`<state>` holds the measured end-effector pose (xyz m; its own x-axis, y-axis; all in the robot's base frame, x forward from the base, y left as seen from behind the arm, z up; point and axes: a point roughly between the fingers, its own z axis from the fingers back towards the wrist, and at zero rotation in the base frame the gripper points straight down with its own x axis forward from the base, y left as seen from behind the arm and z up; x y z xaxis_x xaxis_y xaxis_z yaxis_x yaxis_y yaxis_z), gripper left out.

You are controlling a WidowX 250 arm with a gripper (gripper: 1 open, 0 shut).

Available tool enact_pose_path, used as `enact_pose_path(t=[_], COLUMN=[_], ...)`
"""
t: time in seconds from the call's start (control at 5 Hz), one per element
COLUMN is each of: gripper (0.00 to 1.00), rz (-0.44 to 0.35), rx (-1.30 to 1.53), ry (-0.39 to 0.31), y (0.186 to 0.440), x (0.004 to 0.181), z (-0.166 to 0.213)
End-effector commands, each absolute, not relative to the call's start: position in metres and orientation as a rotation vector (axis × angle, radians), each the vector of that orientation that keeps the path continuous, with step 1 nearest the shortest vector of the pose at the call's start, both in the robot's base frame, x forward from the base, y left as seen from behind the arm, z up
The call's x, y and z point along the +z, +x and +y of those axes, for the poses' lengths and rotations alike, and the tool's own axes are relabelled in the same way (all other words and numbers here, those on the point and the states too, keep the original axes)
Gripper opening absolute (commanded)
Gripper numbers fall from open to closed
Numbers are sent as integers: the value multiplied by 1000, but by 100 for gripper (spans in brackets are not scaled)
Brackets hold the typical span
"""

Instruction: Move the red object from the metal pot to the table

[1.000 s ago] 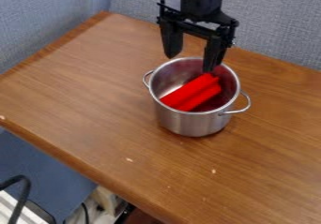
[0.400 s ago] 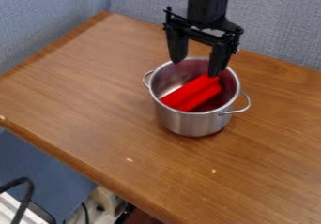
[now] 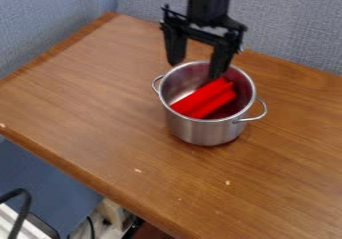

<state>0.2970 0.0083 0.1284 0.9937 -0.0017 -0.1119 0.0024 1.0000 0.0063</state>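
The red object (image 3: 207,99), a bright red block, lies slanted inside the metal pot (image 3: 207,121), its upper end below the far rim. The shiny pot stands on the brown wood-grain table (image 3: 94,103), right of centre. My gripper (image 3: 198,61) hangs just above the pot's far-left rim, black fingers pointing down and spread apart. It is open with nothing between the fingers, and its right fingertip is close above the block's upper end.
The table's rounded front edge runs diagonally from the left to the bottom right. Blue-grey wall panels stand behind the table. Cables and a dark floor show below the front edge at bottom left.
The gripper drifted right and then back left and slightly up. It stays open above the pot's far rim. Pot and block have not moved.
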Motion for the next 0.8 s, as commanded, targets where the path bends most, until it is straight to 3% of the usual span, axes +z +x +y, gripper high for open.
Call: enact_pose_path(t=[0.0, 0.2, 0.6], gripper=[100, 100, 100], rz=[41, 25, 52], rx=[59, 80, 29], ry=[9, 0, 1], y=[296, 311, 316], x=[168, 180, 174], z=[28, 53, 55])
